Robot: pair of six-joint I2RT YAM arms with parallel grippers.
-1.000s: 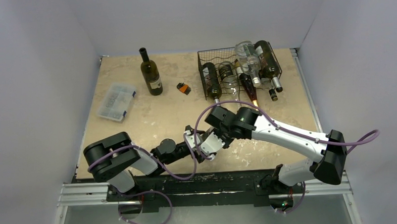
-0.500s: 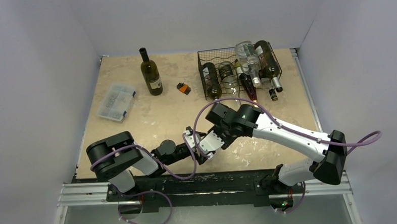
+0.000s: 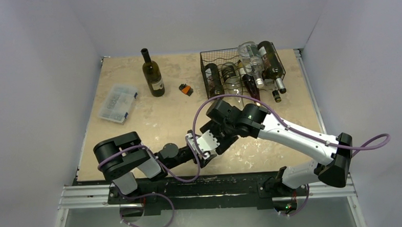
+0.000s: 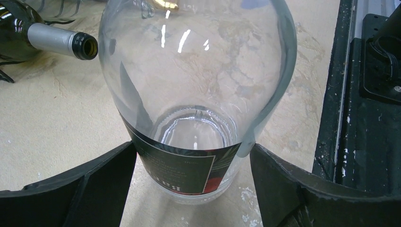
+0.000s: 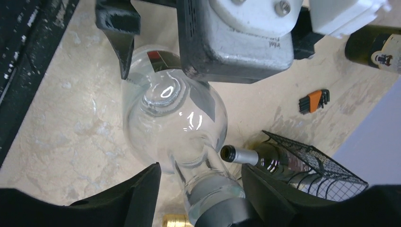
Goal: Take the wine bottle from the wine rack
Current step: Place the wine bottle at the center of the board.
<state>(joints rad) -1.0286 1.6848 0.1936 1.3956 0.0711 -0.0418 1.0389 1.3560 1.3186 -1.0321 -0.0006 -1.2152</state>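
Note:
A clear glass bottle with a dark label stands upright on the table. My left gripper is shut on its base, with both fingers against the glass. My right gripper is open around the bottle's neck from above, with a gap on one side. In the top view both grippers meet near the table's front middle, the left gripper and the right gripper, and the bottle is mostly hidden under them. The black wire wine rack stands at the back right and holds several lying bottles.
A dark green bottle stands at the back left. A clear plastic compartment box lies at the left, and a hex key set lies near the rack. A dark bottle's silver-capped neck points out of the rack. The black front rail is close by.
My right arm has swung a little left and its gripper has shifted left over the bottle. My left arm has edged right.

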